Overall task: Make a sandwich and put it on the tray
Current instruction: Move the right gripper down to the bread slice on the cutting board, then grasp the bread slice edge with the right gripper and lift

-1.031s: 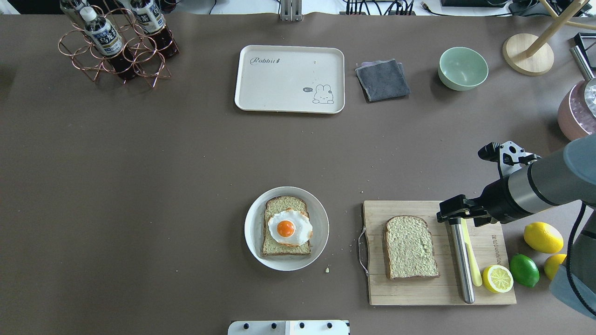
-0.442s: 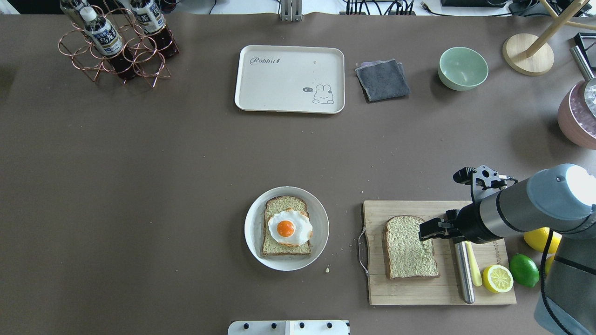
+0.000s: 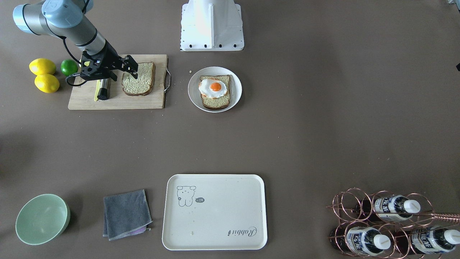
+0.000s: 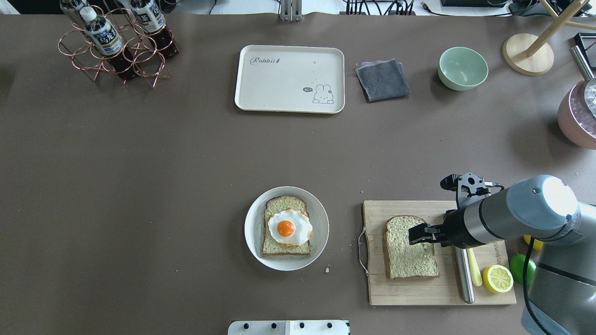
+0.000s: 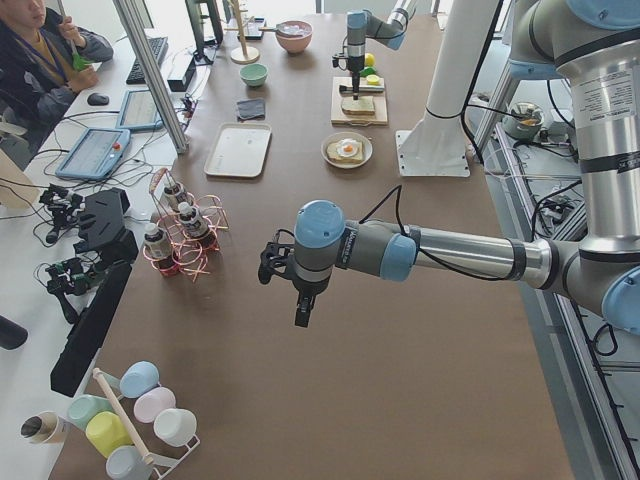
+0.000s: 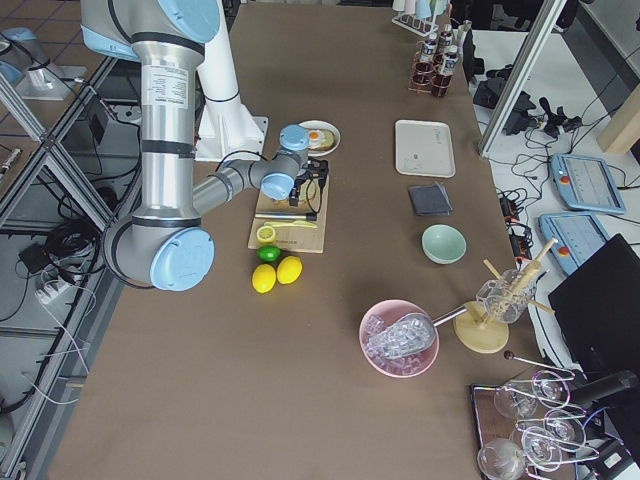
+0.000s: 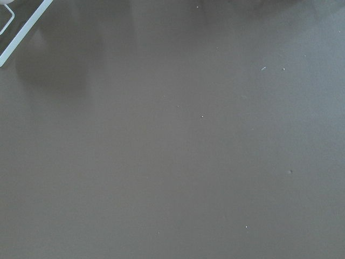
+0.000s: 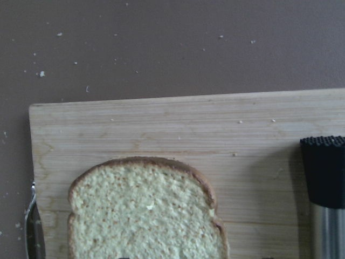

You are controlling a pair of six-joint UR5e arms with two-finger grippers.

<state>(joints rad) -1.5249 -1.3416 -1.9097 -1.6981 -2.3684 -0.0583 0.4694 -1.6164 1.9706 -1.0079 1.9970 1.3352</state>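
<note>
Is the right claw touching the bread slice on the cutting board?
Cannot tell. Overhead, the right claw overlaps the bread slice on the cutting board, but no view shows contact or a gap plainly.

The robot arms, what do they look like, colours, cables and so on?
Both are round silver-grey tubes with pale blue caps on the joints. The right arm ends in a black two-finger gripper with a black bracket on the wrist, and a thin black cable hangs beside it. The left arm looks the same, with its own looping cable.
</note>
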